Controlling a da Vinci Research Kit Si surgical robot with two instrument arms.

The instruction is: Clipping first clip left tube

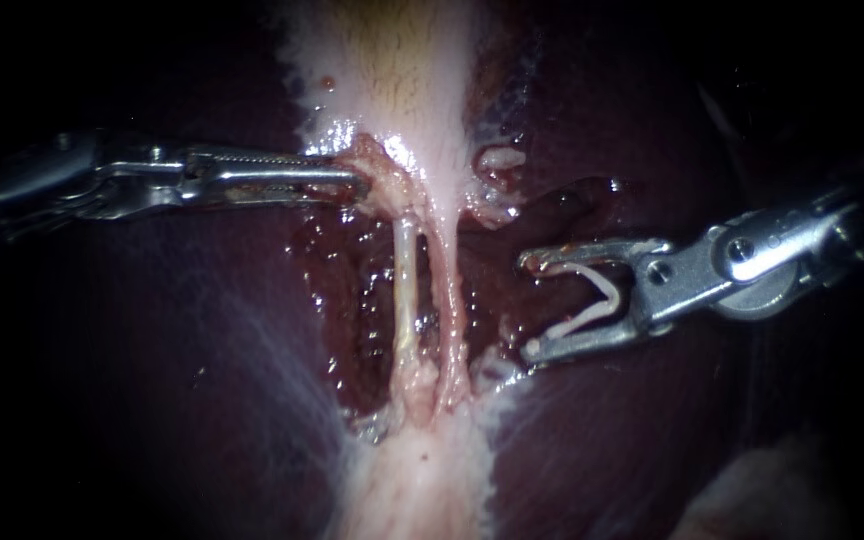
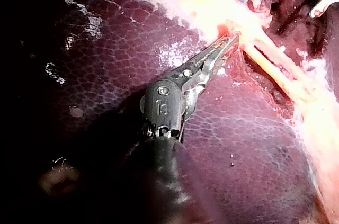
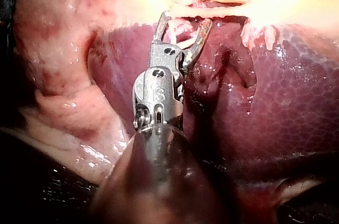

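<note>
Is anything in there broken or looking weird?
Nothing stands out. The left instrument has its jaws shut on pale tissue above the two tubes. The right instrument holds a white clip, open in a V, between its jaws, apart from the tubes. It looks ready, not damaged.

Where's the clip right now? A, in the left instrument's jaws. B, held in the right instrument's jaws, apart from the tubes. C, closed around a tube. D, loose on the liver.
B: the white clip sits spread between the right instrument's jaws, short of the tubes.
</note>
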